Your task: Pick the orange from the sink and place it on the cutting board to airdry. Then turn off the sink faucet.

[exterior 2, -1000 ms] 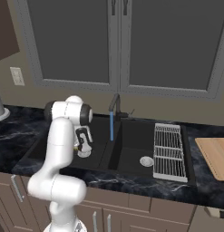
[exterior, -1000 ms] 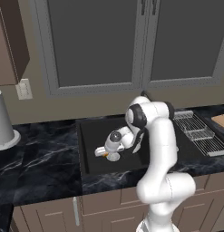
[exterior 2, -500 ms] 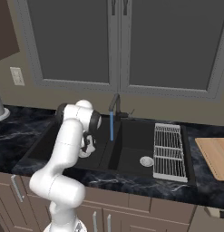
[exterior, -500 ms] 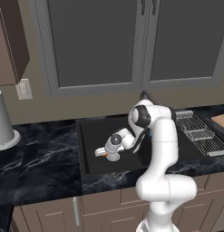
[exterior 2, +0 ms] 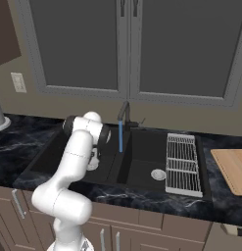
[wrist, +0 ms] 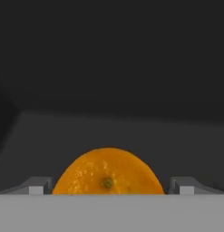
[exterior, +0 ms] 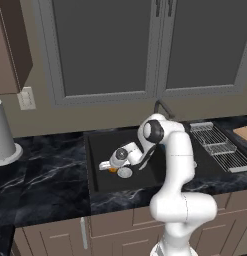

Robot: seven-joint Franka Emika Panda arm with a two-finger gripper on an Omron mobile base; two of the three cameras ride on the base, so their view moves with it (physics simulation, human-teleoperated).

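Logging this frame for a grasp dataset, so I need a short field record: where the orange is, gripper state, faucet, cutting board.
orange: in the left basin of the sink, between the two fingertips
gripper: open, fingertips either side of the orange, contact not clear
sink faucet: on, blue stream running
cutting board: on the counter right of the dish rack, nothing on its visible part

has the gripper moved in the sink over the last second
Yes. In the left base view the gripper has slid left along the sink floor, away from the drain, closing around the orange.
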